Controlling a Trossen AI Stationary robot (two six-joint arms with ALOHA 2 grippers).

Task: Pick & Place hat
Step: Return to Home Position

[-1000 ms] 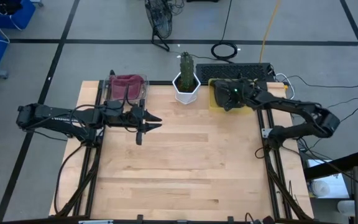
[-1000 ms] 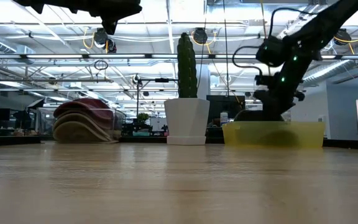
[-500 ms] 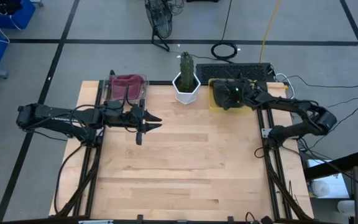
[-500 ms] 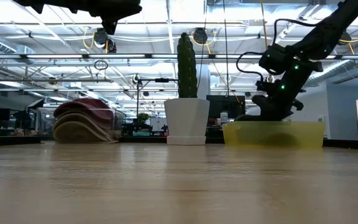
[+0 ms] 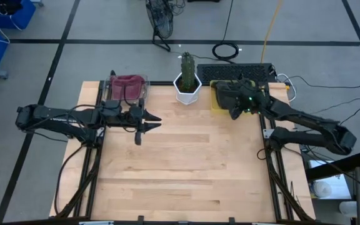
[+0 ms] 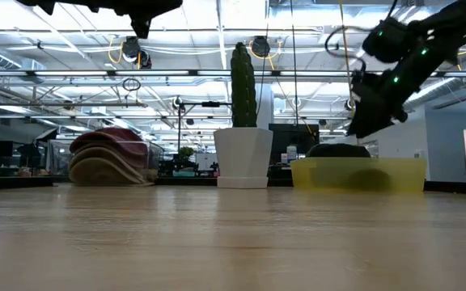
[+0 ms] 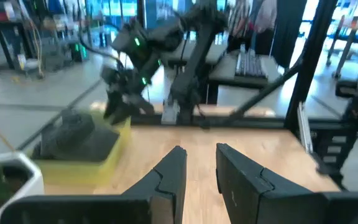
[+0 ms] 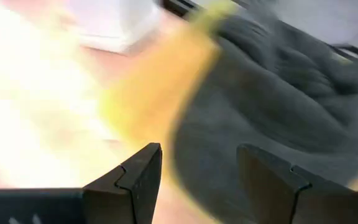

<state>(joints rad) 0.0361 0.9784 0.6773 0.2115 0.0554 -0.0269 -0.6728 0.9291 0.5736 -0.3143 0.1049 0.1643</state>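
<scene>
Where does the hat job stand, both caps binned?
Done: red cap lies in the transparent bin, black cap in the yellow bin. In hand: right claw, open and empty, hangs over the yellow bin; left claw, open, hovers above the table beside the transparent bin. Left: probably only homing both claws.

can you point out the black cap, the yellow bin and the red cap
black fabric cap [image 6: 338, 149]: low view, on its crown showing above the bin's rim.
yellow translucent plastic bin [image 6: 361, 175]: low view, on its front wall.
dark red fabric cap [image 5: 127, 83]: high view, on the top of its crown.
</scene>
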